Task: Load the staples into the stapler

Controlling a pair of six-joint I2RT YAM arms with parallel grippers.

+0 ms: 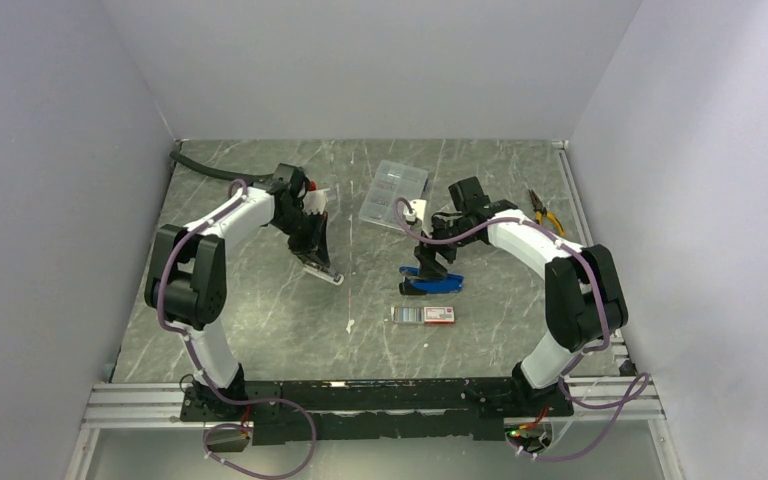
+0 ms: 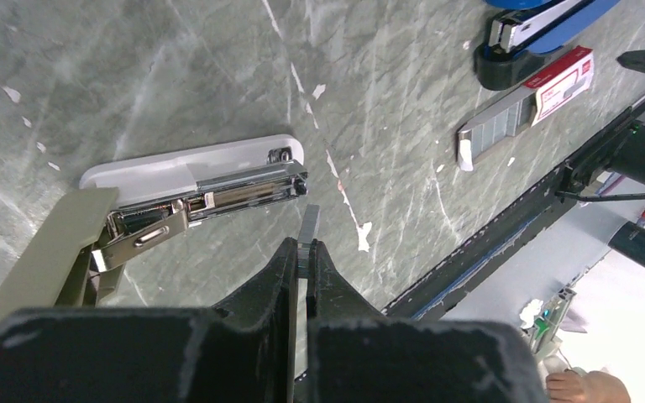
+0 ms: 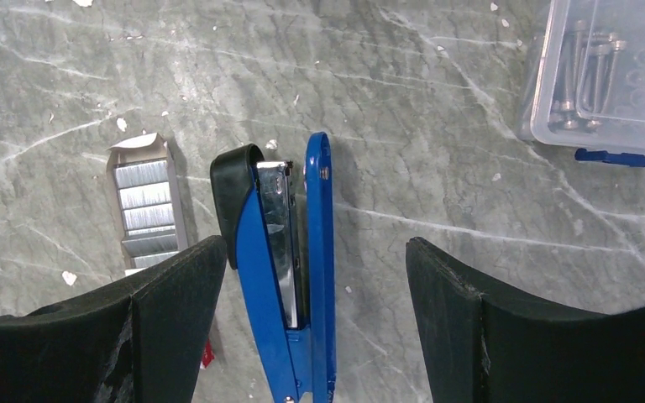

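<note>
A white-based stapler [image 2: 186, 169] lies open on the table with its metal magazine [image 2: 227, 195] exposed and its greyish lid [image 2: 50, 252] swung up. My left gripper [image 2: 306, 248] is shut on a short strip of staples [image 2: 309, 225], held near the magazine's front end and apart from it. From above, that gripper [image 1: 318, 258] hovers at the stapler [image 1: 324, 273]. More staples sit in a grey tray [image 3: 147, 210] pulled from a white box with a red end [image 1: 424, 314]. My right gripper [image 3: 315, 248] is open astride a blue stapler [image 3: 281, 252] lying on its side.
A clear compartment case [image 1: 393, 193] of small parts lies at the back centre. Yellow-handled pliers [image 1: 545, 212] rest at the back right. A black cable [image 1: 205, 168] runs along the back left corner. Metal rails border the table's near edge [image 1: 360, 395].
</note>
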